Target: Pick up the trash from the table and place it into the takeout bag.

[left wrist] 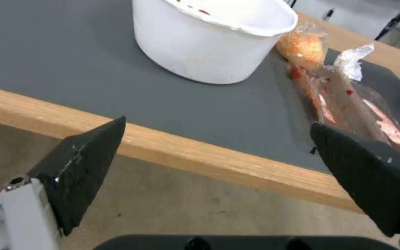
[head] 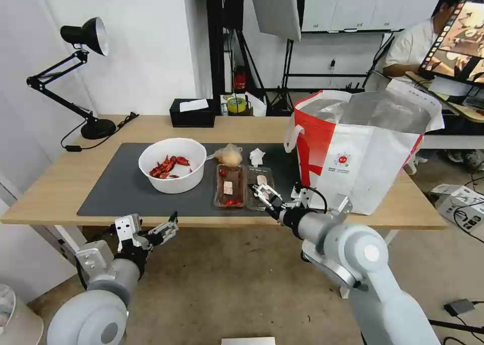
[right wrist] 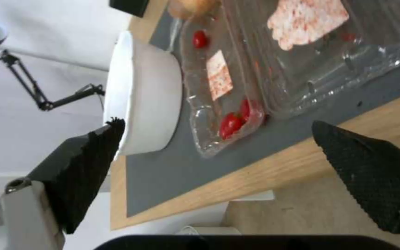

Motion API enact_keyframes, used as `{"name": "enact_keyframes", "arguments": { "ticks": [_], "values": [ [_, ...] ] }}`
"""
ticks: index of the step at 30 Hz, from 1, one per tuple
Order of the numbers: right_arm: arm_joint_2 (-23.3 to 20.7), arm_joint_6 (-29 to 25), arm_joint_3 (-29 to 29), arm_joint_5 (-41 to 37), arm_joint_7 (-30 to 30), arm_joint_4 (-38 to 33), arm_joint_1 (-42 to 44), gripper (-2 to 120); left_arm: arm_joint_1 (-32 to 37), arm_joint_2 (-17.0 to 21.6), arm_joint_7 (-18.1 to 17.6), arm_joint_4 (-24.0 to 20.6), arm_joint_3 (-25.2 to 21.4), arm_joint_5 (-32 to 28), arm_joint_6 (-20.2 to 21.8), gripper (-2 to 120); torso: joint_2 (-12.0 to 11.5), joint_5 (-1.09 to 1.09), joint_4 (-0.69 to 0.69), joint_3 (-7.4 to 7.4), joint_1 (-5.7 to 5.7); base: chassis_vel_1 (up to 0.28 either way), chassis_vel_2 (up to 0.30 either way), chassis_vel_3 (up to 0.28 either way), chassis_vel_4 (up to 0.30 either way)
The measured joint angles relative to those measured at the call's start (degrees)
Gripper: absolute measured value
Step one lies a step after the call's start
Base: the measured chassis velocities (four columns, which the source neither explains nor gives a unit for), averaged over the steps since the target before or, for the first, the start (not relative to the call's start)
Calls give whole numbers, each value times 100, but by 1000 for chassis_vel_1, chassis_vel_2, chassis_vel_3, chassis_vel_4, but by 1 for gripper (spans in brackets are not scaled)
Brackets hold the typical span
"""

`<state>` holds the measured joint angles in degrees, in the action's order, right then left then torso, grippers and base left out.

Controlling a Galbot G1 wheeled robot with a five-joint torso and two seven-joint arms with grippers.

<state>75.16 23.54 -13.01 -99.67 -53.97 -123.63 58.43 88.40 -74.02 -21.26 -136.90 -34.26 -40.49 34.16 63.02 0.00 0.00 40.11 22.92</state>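
Now the right gripper [head: 261,192] is hovering, jaws wide, just before the clear tray's [head: 244,185] near edge; it should straddle the rim squarely. Left gripper [head: 166,228] is idling wide in front of the table [head: 60,188].

On the table [head: 151,128] before us lies the mat [head: 121,183]. On the mat, the bowl [head: 173,164] sits to our left, the hinged tray [head: 244,186] just to its right, and the small bag [head: 229,156] and tissue [head: 256,156] behind the tray. The takeout bag [head: 360,148] stands farthest right. The tissue box [head: 192,113] sits behind the mat, the lamp [head: 75,77] at far left.
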Motion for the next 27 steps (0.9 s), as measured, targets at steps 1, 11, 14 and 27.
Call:
{"name": "enact_keyframes", "arguments": {
  "ticks": [1, 11, 14, 27],
  "values": [
    [69, -50, 25, -15, -86, 74, -50, 100, 1, 3, -2, 2, -10, 0, 1, 100, 0, 0, 0, 0, 0, 0, 0, 0, 0],
    [510, -184, 72, -67, -506, 426, -222, 100, 48, 19, -6, 13, -75, 0, 3, 100, 0, 0, 1, 0, 0, 0, 0, 0, 0],
    [604, -181, 84, -73, -597, 545, -255, 100, 66, 25, -8, 7, -91, 0, 3, 100, 0, 0, 0, 0, 0, 0, 0, 0, 0],
    [708, -191, 53, -64, -643, 752, -357, 100, 77, 9, -11, -5, -97, 5, 5, 100, 0, 0, 0, 0, -1, 0, 0, 0, 0]
  ]
}}
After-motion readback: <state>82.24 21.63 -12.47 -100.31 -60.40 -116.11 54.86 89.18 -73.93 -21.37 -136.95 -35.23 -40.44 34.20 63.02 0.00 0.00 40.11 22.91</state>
